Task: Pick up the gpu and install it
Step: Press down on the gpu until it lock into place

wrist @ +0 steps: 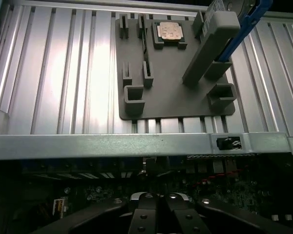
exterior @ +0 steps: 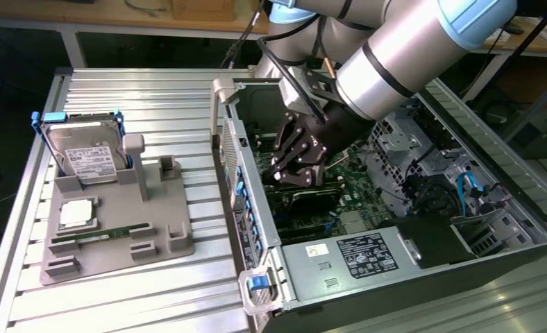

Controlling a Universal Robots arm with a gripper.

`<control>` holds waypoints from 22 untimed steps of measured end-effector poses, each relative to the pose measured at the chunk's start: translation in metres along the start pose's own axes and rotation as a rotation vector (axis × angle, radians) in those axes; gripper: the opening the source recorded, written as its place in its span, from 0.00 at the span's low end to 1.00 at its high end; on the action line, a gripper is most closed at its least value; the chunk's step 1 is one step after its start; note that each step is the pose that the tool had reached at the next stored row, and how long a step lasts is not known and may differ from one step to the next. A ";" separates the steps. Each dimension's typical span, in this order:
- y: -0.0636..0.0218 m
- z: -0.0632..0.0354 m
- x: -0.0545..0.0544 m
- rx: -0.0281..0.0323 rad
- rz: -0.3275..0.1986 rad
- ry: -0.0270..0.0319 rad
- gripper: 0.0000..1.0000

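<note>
The gripper (exterior: 297,175) sits low inside the open computer case (exterior: 255,208), a wall close on one side, fingers closed together and holding nothing. The gpu (exterior: 312,196) lies just beneath it on the board. The gray holder (exterior: 116,229) rests on the bench (exterior: 162,90).

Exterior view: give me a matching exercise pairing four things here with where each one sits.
Things:
1. hard drive
2. processor chip
3. memory stick
4. gripper

Places:
A. inside the open computer case, above the motherboard
B. lying flat in a slot near the grey holder's front
C. standing upright at the holder's back
D. lying flat in the holder's middle pocket

Pairs: 1-C, 2-D, 3-B, 4-A
</note>
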State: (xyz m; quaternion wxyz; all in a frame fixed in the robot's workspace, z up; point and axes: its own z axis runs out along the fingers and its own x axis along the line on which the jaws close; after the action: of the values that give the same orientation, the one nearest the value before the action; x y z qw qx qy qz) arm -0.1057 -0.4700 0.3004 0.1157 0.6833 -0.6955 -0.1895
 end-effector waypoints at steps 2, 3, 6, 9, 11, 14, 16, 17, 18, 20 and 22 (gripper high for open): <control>0.0027 0.0013 0.000 0.0007 0.000 -0.0001 0.11; 0.0039 0.0018 0.000 0.0011 0.000 0.0000 0.11; 0.0041 0.0018 0.000 0.0013 0.000 0.0001 0.11; 0.0030 0.0043 0.000 0.0013 0.000 0.0001 0.11; 0.0021 0.0069 0.001 0.0013 0.000 0.0000 0.11; 0.0020 0.0070 0.001 0.0013 0.000 0.0002 0.11; 0.0019 0.0071 0.001 -0.0002 0.000 0.0001 0.11; 0.0016 0.0072 0.001 -0.0062 0.001 -0.0003 0.11; 0.0010 0.0069 0.001 -0.0138 0.001 -0.0005 0.11; -0.0011 0.0059 0.001 -0.0370 0.004 -0.0006 0.11; -0.0013 0.0057 0.001 -0.0415 0.004 -0.0004 0.11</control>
State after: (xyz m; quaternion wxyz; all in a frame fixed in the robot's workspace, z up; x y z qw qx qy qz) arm -0.1069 -0.4700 0.2947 0.1301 0.6792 -0.6930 -0.2037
